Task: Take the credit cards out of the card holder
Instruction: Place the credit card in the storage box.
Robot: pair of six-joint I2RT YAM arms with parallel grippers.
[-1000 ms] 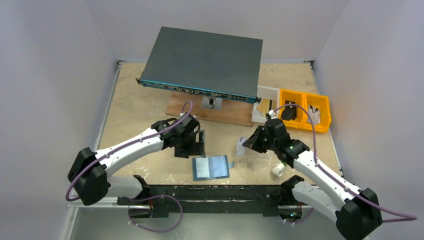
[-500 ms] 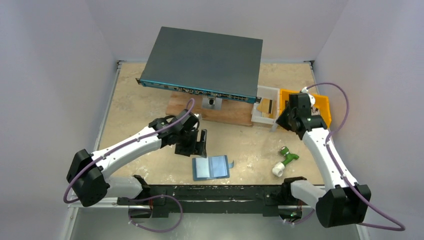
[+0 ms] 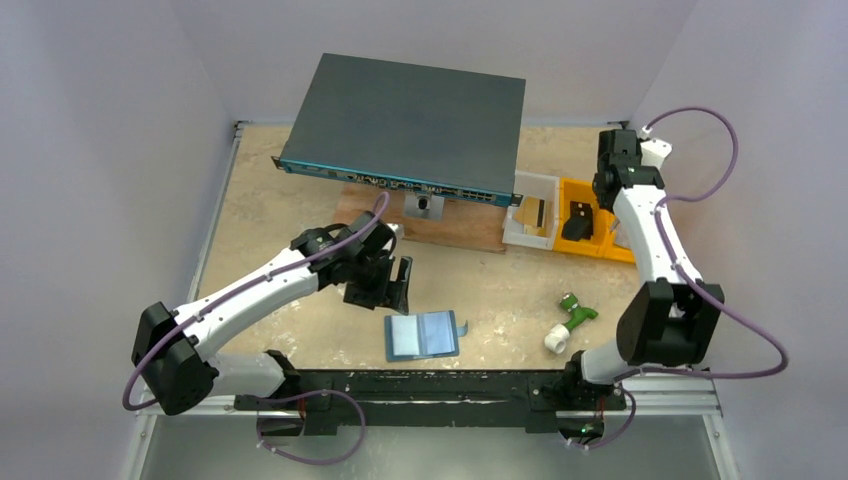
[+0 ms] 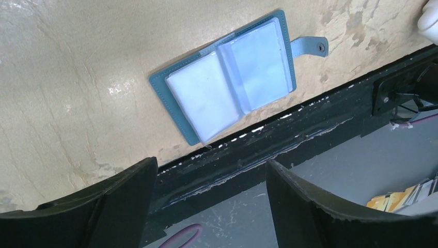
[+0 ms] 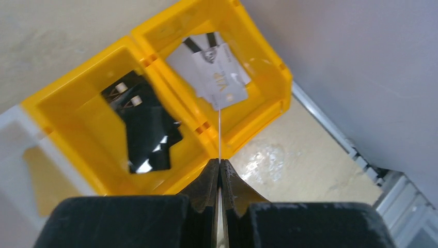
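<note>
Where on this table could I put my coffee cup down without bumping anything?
The widest bare patch lies at far left, between the left rail and the grey box. A smaller one sits mid-table, between the wooden board, the card holder and the green-white fitting. The far right is crowded with yellow bins and the right arm.

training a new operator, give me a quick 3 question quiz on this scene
1. True or false: the wallet lies folded shut.
2. Which one pinches a thin card? A: left pincer. B: right pincer.
3. Fill in: the VIP card lies in a ____ bin.
Key: 1 false, it lies open; 2 B; 3 yellow.
</note>
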